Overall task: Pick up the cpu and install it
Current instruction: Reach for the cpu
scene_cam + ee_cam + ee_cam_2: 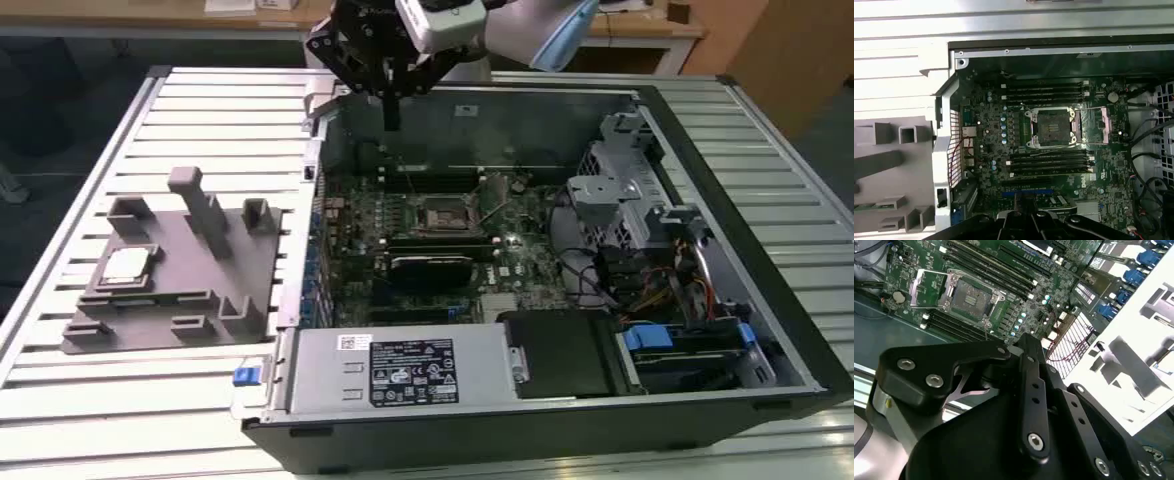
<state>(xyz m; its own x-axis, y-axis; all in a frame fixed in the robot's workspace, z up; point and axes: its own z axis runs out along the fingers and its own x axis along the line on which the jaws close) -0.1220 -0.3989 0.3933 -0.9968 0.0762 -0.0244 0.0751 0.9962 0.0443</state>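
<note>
The cpu (124, 265), a small silver square chip, lies flat in a recess of the grey fixture block (174, 275) on the exterior view's left, beside the open computer case. My gripper (391, 122) hangs over the case's far wall, well away from the cpu, its fingers pressed together and holding nothing. Both wrist views show the motherboard socket (966, 297) (1051, 128) uncovered, with its metal load plate (1099, 122) swung open beside it. The gripper's black linkages (1026, 390) take up the foreground of the second wrist view.
The case (747, 330) lies on its side on a slatted metal table (80, 400). Inside it are RAM slots (1046, 92), a drive cage (627, 190), cables (667, 290) and a power supply (400, 370). Upright posts (200, 200) rise from the fixture block.
</note>
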